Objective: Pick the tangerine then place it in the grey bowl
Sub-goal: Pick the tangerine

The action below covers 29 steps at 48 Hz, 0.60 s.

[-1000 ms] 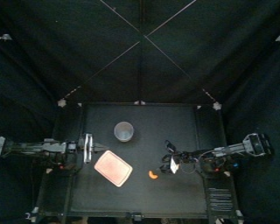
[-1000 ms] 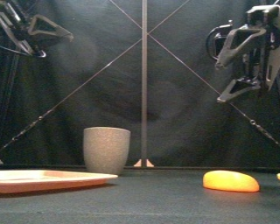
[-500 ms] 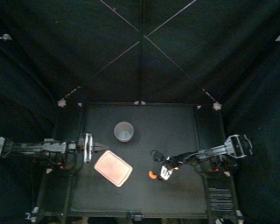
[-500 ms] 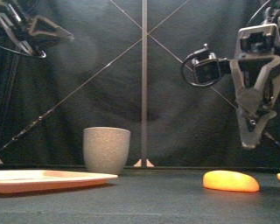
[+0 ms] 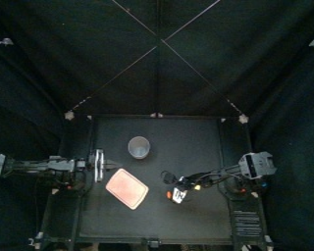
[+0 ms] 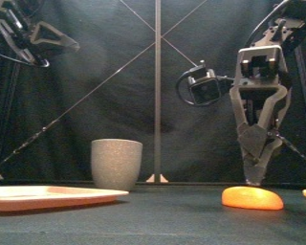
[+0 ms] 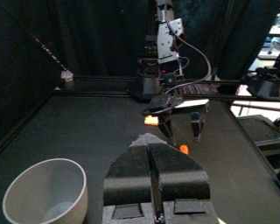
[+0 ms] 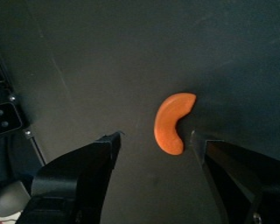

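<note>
Front view: the tangerine (image 6: 251, 198) lies toward the table's (image 6: 156, 218) front edge, right of middle. The right gripper (image 6: 254, 175) is just above it. The grey bowl (image 6: 116, 163) and pink tray (image 6: 54, 196) sit well to the left.
Top view: the right gripper covers part of the fruit.
Right wrist view: the jaws are spread wide on either side of it.
Left wrist view: the left gripper (image 7: 156, 188) has its jaws pressed together, holding nothing.

**Right gripper low and spread, left arm at rest**

The right arm (image 5: 234, 175) is extended inward from the right side. Its wrist is bent so that the right gripper (image 6: 254, 178) is pointed straight down and held low. Its jaws are seen spread wide apart in the right wrist view. The left arm (image 5: 48, 167) is held back at the left side, high up in the front view. The left gripper (image 7: 154, 156) is held level with its jaws pressed together.
</note>
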{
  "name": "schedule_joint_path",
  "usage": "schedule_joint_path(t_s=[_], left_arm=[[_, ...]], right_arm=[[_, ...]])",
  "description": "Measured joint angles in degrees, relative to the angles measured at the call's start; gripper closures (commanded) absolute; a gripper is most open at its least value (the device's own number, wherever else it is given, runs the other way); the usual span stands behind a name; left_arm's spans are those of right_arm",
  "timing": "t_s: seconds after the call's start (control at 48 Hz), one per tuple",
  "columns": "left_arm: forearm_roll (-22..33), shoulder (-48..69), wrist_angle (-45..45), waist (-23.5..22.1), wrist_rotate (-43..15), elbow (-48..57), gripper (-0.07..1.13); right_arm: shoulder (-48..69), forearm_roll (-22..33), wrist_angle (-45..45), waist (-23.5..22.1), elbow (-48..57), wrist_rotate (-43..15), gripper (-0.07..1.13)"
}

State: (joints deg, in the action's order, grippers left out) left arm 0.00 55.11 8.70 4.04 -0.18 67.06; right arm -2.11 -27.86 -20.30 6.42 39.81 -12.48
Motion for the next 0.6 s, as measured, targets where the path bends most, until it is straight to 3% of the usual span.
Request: schedule_joint_path(t_s=[0.438,0.604], left_arm=[[-0.09,0.0,0.0,0.18,0.0,0.09,0.94],[0.0,0.0,0.0,0.18,0.0,0.18,0.93]], right_arm=[[-5.19,0.88,-4.39,-0.18,-4.13,-0.09,0.31],[-6.5,0.88,-4.39,-0.35,-4.13,-0.18,0.34]])
